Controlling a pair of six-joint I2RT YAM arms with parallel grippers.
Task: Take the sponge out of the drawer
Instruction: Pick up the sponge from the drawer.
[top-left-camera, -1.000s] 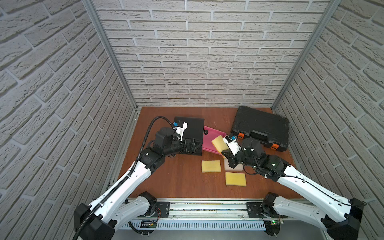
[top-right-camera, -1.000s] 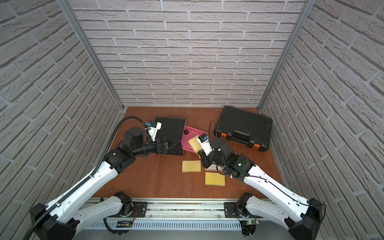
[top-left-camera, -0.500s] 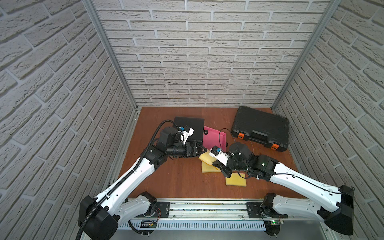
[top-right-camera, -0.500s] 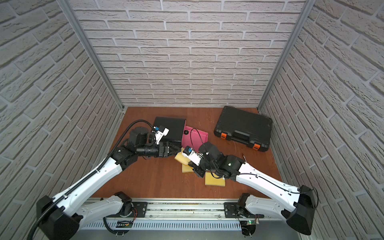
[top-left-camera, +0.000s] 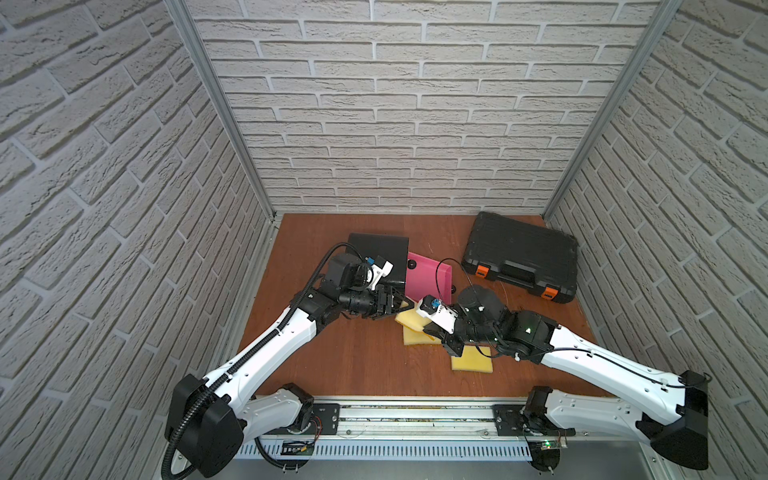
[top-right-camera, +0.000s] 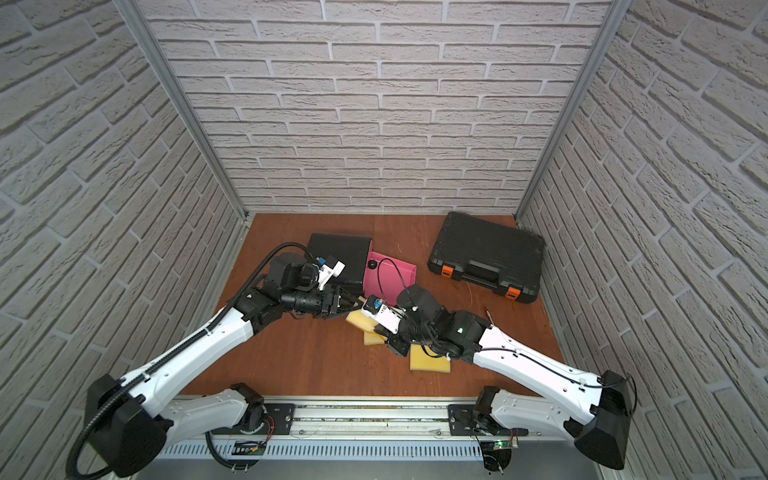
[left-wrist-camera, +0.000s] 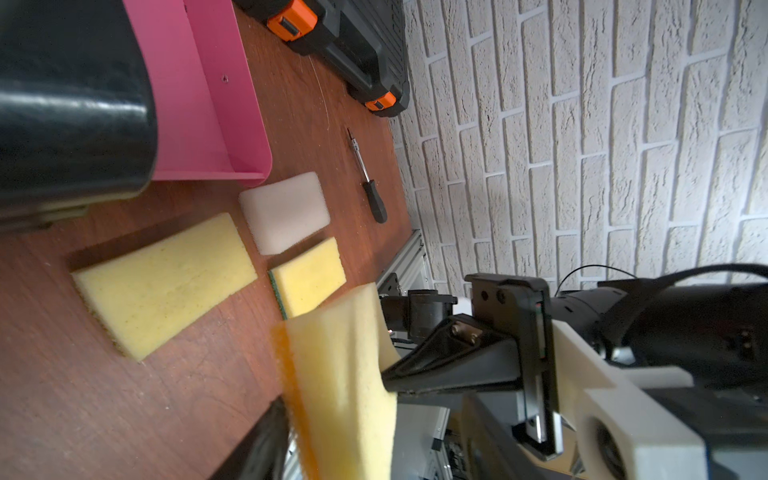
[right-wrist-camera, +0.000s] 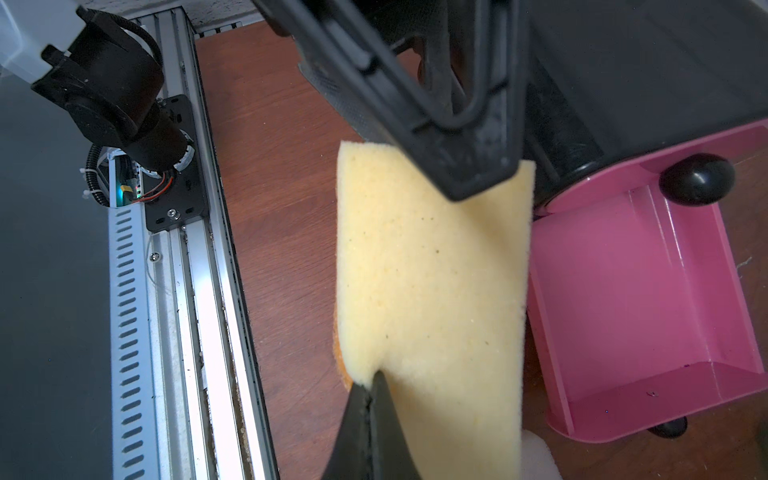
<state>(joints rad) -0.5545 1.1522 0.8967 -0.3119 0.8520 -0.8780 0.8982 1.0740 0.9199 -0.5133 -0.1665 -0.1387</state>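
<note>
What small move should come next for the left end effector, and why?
Probably close the left end effector fully on the yellow sponge: its fingers seem to straddle the free end, while the right end effector pinches the opposite end.

3 white brick walls (top-left-camera: 415, 124) around a brown wooden tabletop (top-left-camera: 332, 361)
</note>
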